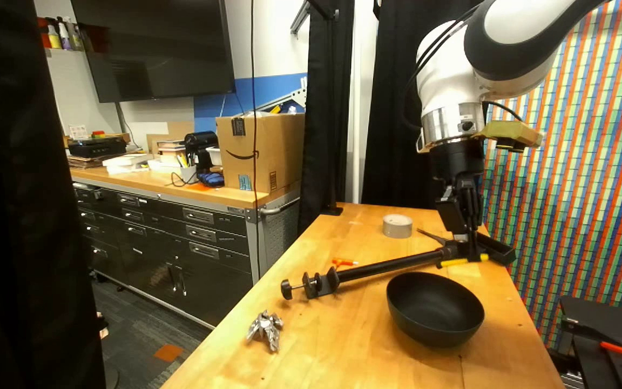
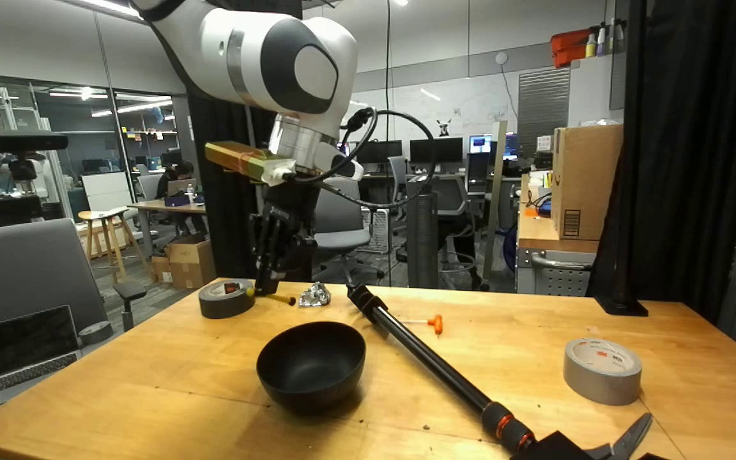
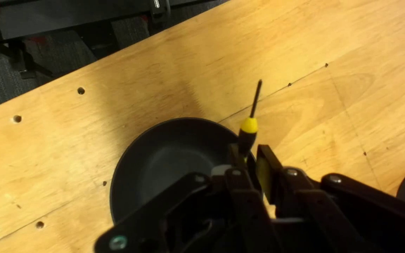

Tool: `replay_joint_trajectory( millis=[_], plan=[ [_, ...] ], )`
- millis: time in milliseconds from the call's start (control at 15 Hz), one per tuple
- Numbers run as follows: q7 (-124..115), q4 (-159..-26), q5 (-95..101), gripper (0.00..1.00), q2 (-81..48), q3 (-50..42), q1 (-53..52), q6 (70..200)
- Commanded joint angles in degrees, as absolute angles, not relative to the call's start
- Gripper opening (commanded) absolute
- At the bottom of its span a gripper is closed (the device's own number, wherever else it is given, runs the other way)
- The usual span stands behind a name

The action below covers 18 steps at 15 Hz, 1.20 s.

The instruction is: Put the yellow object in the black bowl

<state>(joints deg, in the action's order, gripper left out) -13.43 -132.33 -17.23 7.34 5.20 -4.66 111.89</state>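
Ceiling lights (image 2: 144, 107) glow at far left in an exterior view. The tabletop (image 1: 338, 346) is bright and warm-toned; soft shadow (image 2: 291, 423) borders the black bowl (image 2: 312, 367). In the wrist view, the gripper (image 3: 252, 158) is dark and blurred (probably out of focus).

Table (image 2: 170, 377): pale wood, small dark holes (image 3: 81, 90) in the top. In an exterior view, black bowl (image 2: 310, 391) upright left of centre, black rod (image 2: 435, 361) slanting from far middle to near right, orange-handled tool (image 2: 436, 324) just beside it. Crumpled silvery piece (image 2: 314, 295) at the far side, dark-sided tape roll (image 2: 225, 308) far left, grey tape roll (image 2: 601, 378) right, flat black base (image 2: 623, 309) far right.
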Motion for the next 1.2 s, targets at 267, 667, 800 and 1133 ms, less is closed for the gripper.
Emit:
replay_joint_trajectory(
  millis=[267, 667, 800, 1133],
  plan=[
    [-12.83, -130.81, -17.21, 0.49, 4.75, 5.68, -5.26, 111.96],
    [-12.70, -130.64, -17.21, 0.49, 4.59, 5.68, -5.26, 111.96],
    [-12.69, -130.64, -17.21, 0.49, 4.59, 5.68, -5.26, 111.96],
    [-12.68, -130.63, -17.21, 0.49, 4.59, 5.68, -5.26, 111.96]
  ],
)
